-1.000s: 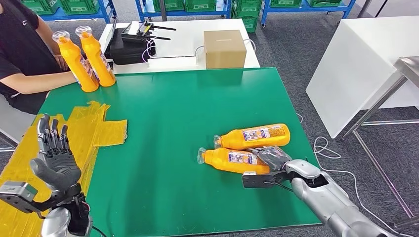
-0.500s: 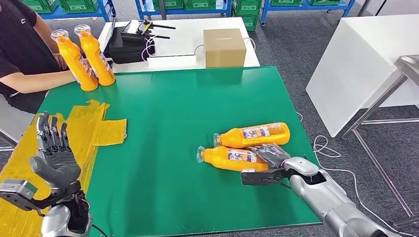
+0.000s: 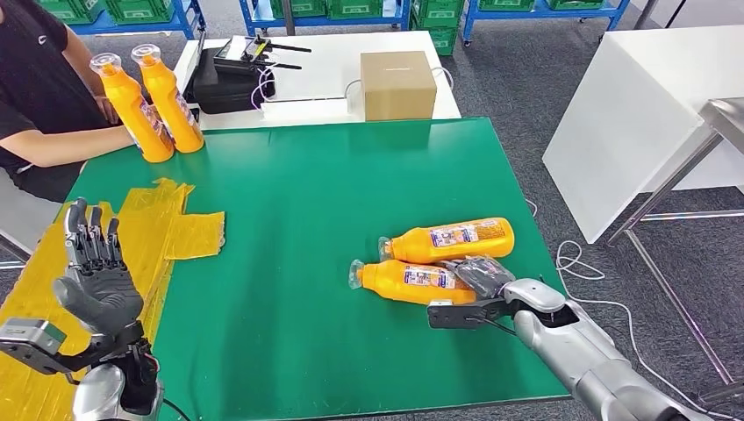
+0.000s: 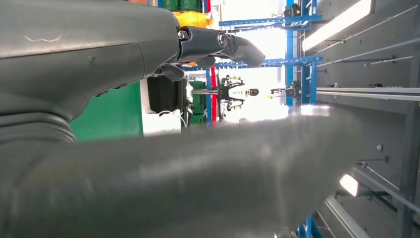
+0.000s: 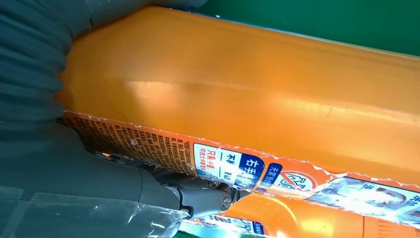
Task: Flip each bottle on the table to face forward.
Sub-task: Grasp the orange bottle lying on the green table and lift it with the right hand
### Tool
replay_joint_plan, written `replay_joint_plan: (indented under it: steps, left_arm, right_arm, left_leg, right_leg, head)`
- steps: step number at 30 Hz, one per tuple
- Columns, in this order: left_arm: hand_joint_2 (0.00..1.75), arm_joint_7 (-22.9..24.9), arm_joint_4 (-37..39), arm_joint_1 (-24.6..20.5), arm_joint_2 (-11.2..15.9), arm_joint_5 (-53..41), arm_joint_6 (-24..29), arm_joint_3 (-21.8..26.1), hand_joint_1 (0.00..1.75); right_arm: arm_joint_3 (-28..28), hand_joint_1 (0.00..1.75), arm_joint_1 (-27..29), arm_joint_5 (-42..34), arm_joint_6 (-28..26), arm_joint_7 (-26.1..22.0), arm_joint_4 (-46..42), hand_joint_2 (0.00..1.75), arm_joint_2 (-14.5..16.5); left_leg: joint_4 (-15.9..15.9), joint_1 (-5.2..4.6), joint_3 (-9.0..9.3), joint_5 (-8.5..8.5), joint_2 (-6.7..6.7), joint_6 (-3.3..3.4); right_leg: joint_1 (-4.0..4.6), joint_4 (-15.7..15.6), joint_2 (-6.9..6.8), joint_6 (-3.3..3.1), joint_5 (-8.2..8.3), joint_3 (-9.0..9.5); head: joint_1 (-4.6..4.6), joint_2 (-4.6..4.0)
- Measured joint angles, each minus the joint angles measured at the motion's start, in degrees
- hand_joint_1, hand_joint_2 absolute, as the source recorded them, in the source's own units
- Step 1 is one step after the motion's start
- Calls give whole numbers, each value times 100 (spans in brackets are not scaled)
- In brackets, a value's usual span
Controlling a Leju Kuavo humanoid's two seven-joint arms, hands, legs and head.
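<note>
You had the right hand (image 3: 481,279) wrapped around the base of the nearer orange bottle (image 3: 408,282) lying beside its twin (image 3: 452,239) on the green table (image 3: 307,202), left hand (image 3: 92,276) spread idle; roll it gently.

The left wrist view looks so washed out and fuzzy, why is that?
Left wrist view: the left hand sits too close, so it blurs, and bright background lights blow out. Right wrist view: glare streaks the near bottle. Head view is sharp and evenly lit.
</note>
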Motion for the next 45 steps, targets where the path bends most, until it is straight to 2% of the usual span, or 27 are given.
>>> replay_joint_plan:
  steps: [2, 4, 6, 7, 11, 19, 33, 36, 42, 45]
  left_arm:
    - [175, 486, 7, 168, -161, 642, -457, -54, 0]
    - [175, 861, 71, 493, -427, 1564, -959, -249, 0]
    - [175, 779, 170, 757, -620, 2001, -1081, -539, 0]
    - [175, 721, 202, 832, -675, 2050, -1066, -653, 0]
    - [175, 776, 258, 1001, -733, 2207, -1000, -821, 0]
    - [175, 832, 286, 1068, -734, 2251, -1003, -906, 0]
    - [175, 878, 330, 1051, -736, 2249, -1024, -1050, 0]
    - [175, 938, 389, 986, -736, 2284, -1073, -1127, 0]
    - [175, 1001, 636, 781, -739, 2335, -1133, -1390, 0]
    - [175, 1001, 730, 736, -739, 2352, -1126, -1454, 0]
  right_arm:
    - [-234, 175, 126, -583, -57, -431, -234, 175, 191]
    - [-697, 175, 407, -1679, -68, -861, -755, 175, 536]
    - [-1088, 175, 603, -2506, -35, -910, -1280, 175, 885]
    - [-1225, 175, 640, -2667, -27, -877, -1458, 175, 993]
    - [-1617, 175, 824, -2709, -26, -965, -1808, 175, 1154]
    - [-1862, 175, 1035, -2693, -32, -1055, -1988, 175, 1249]
    - [-1902, 175, 1076, -2633, -26, -1055, -2022, 175, 1351]
    - [-1847, 175, 905, -2548, 28, -1004, -1852, 175, 1601]
    - [-1326, 175, 400, -2421, 67, -895, -976, 175, 2495]
    - [-1036, 175, 284, -2419, 53, -894, -597, 175, 2819]
  left_leg:
    - [-1, 7, -2, -2, -1, 0]
    - [2, 8, -20, 1, 3, -1]
    - [8, 0, -62, 23, -21, 5]
    - [10, -3, -85, 36, -57, 6]
    - [10, -5, -156, 59, -165, 2]
    - [10, -10, -202, 57, -159, 3]
    - [9, -10, -217, 57, -160, 3]
    - [9, -9, -221, 58, -147, 2]
    - [9, -4, -217, 63, -138, -4]
    - [9, -2, -219, 65, -138, -7]
  right_leg:
    - [-4, 2, 0, 0, -1, 6]
    - [-5, 4, 6, 0, 0, -22]
    - [-2, 5, -13, 3, 3, -69]
    - [1, 5, -46, 4, 3, -84]
    - [0, 6, -155, 2, -2, -110]
    - [-16, 5, -153, 3, -1, -152]
    - [-15, 5, -153, 3, -1, -166]
    - [-15, 6, -144, 3, 0, -172]
    - [-2, 10, -139, 2, 1, -177]
    - [0, 12, -139, 2, 1, -180]
  head:
    - [2, 0]
    - [-2, 0]
    - [-14, 0]
    - [-16, 0]
    - [-13, 0]
    - [-14, 0]
    - [-14, 0]
    - [-14, 0]
    - [-14, 0]
    - [-14, 0]
